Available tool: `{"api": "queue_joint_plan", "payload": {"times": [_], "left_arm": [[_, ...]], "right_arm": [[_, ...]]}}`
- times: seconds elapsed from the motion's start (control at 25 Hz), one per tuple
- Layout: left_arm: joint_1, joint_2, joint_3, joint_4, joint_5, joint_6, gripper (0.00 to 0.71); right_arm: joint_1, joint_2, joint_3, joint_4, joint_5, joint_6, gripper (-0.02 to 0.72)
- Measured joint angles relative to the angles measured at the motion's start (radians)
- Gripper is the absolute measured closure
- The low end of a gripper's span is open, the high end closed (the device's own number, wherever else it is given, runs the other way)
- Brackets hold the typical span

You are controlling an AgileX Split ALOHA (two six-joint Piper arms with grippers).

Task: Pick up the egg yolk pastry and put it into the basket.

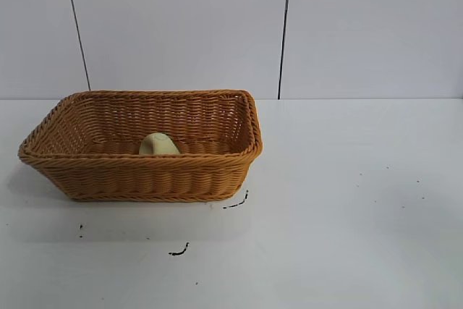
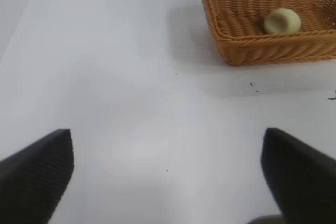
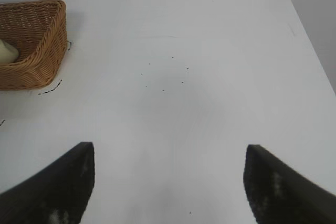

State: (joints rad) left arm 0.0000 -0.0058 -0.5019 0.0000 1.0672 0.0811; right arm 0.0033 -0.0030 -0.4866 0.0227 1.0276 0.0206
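Note:
The pale yellow egg yolk pastry [image 1: 158, 145] lies inside the orange-brown wicker basket [image 1: 145, 175], against its near wall. It also shows in the left wrist view [image 2: 282, 21] in the basket [image 2: 252, 51], and partly in the right wrist view [image 3: 7, 52] in the basket [image 3: 42, 51]. Neither arm appears in the exterior view. My left gripper [image 2: 168, 153] is open and empty over bare table, far from the basket. My right gripper [image 3: 169, 166] is open and empty over bare table, also well away from the basket.
The white table [image 1: 347, 200] carries small black marks [image 1: 179, 251] in front of the basket. A white wall with two dark vertical seams [image 1: 284, 27] stands behind the table.

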Motion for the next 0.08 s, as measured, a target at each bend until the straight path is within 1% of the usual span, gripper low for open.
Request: {"api": "queue_joint_plan", "payload": {"times": [0.08], "left_arm": [[0.000, 0.000, 0.000, 0.000, 0.000, 0.000, 0.014]], "right_arm": [[0.000, 0.000, 0.000, 0.000, 0.000, 0.000, 0.142]]}}
